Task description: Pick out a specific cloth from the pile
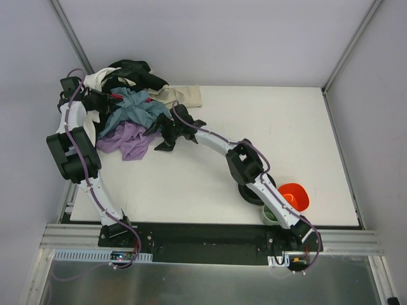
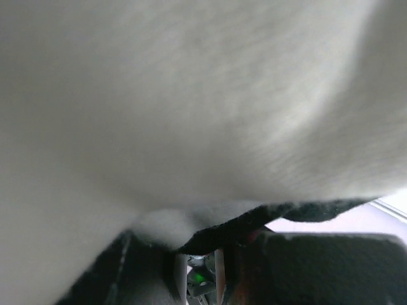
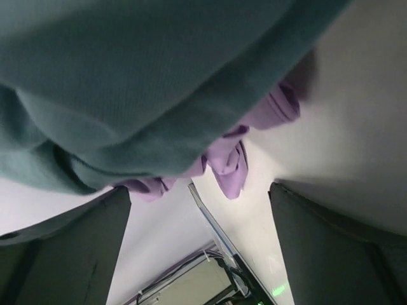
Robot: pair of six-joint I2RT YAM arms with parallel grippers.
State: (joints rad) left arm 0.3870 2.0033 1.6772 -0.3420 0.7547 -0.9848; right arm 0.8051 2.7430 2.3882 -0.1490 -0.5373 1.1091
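Observation:
The lavender-purple cloth (image 1: 127,140) lies at the near edge of the pile (image 1: 130,86), partly under a blue-grey cloth (image 1: 133,108). My right gripper (image 1: 161,133) is open at the pile's right edge, just right of the lavender cloth. In the right wrist view the blue-grey cloth (image 3: 140,82) hangs above the open gripper (image 3: 200,190), and lavender folds (image 3: 232,162) show beyond it, apart from the fingers (image 3: 337,248). My left gripper (image 1: 94,101) is pushed into the pile's left side. Its view is filled by white fabric (image 2: 191,95) and a black edge (image 2: 222,232); its dark fingers (image 2: 318,267) are nearly shut.
A beige cloth (image 1: 184,95) trails right from the pile. An orange bowl (image 1: 294,196), a black plate (image 1: 249,192) and a green cup (image 1: 270,215) sit at the near right, beside the right arm. Walls enclose the table (image 1: 254,133) on three sides.

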